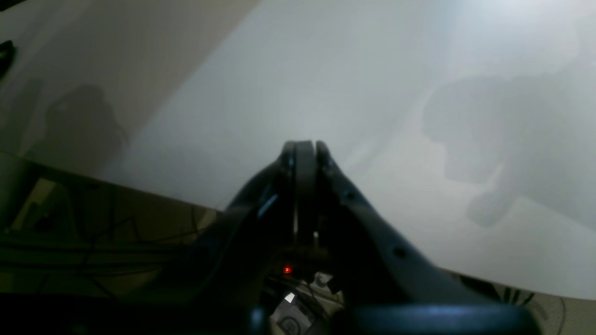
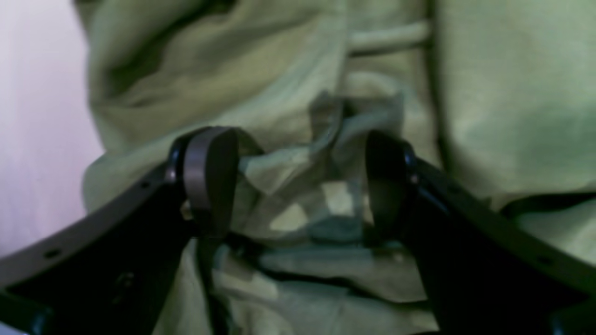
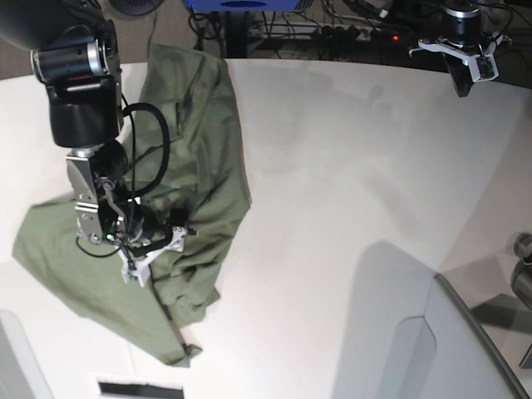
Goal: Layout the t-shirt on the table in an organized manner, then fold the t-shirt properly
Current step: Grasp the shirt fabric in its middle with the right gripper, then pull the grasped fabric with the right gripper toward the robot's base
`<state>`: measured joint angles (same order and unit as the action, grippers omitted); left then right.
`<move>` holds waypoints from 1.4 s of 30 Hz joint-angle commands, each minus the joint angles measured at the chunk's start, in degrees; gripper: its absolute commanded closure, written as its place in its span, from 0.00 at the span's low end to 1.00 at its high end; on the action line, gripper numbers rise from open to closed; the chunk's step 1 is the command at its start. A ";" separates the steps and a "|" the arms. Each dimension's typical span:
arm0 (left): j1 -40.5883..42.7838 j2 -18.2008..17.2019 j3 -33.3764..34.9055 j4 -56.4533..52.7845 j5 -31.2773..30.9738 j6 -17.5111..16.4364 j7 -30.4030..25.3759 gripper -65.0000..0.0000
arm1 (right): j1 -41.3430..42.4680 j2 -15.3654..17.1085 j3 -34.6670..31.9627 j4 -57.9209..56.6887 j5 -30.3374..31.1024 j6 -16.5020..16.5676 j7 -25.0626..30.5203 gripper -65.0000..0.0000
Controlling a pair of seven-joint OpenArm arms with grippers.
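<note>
The olive-green t-shirt [image 3: 199,150] lies crumpled on the left part of the white table [image 3: 349,208], one part stretching toward the far edge and another spreading to the left. My right gripper [image 3: 154,245] is down on its rumpled middle. In the right wrist view the right gripper [image 2: 298,153] is open, its fingers [image 2: 209,172] standing wide on either side of a bunched fold of the t-shirt [image 2: 503,93]. My left gripper [image 1: 305,146] is shut with nothing in it, hovering over bare table [image 1: 326,70] away from the shirt.
Cables and equipment [image 3: 332,25] sit beyond the table's far edge. My left gripper hangs at the far right corner. A pale panel [image 3: 449,349] covers the near right. A black strip [image 3: 141,389] lies at the near edge.
</note>
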<state>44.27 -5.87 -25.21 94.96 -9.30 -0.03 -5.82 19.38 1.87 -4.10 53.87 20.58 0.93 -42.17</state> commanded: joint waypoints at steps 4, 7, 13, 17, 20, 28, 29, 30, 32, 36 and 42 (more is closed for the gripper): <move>0.61 -0.33 -0.50 0.65 -0.15 0.25 -1.60 1.00 | 2.82 -0.42 -0.25 0.33 0.21 0.35 0.63 0.69; 0.61 -0.33 -0.50 0.65 -0.15 0.25 -1.60 1.00 | 3.17 -1.39 -0.34 0.60 0.21 0.35 0.37 1.00; 0.61 -0.33 -0.68 0.65 -0.15 0.25 -1.60 1.00 | 4.05 -4.55 -0.43 3.06 0.21 0.35 -5.34 1.00; 0.61 -0.33 -0.77 0.65 -0.15 0.25 -1.60 1.00 | 3.96 -7.80 -2.01 7.19 0.21 0.35 -9.21 1.00; 0.61 -0.33 -0.77 0.65 -0.15 0.25 -1.60 1.00 | 3.88 -8.51 -9.22 10.62 0.21 0.08 -10.00 1.00; 0.61 -0.42 -0.77 0.65 -0.15 0.25 -1.43 1.00 | 3.52 -9.65 -27.77 11.76 7.42 -0.09 -7.98 1.00; 0.61 -0.42 -0.77 0.65 -0.15 0.25 -1.43 1.00 | 3.70 -9.65 -30.58 11.76 8.65 -0.09 -7.10 1.00; 0.61 -0.42 -0.77 0.65 -0.15 0.25 -1.43 1.00 | 4.32 -9.65 -33.22 11.32 9.27 -0.09 -6.40 1.00; 0.52 -0.42 -0.77 0.65 -0.15 0.25 -1.43 1.00 | 5.37 -9.74 -38.41 10.00 10.76 -0.09 -5.26 1.00; -0.10 -0.33 -0.77 0.56 -0.15 0.25 -1.25 1.00 | 6.34 -9.91 -46.93 9.74 15.77 -0.09 1.07 0.99; -0.10 -0.42 -0.77 0.30 -0.15 0.25 -1.25 1.00 | 6.87 -6.22 -44.82 15.80 16.30 -4.84 -1.12 0.49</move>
<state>43.51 -5.80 -25.65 94.63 -9.30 -0.12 -5.82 24.40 -5.17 -49.91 68.86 37.41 -3.79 -44.18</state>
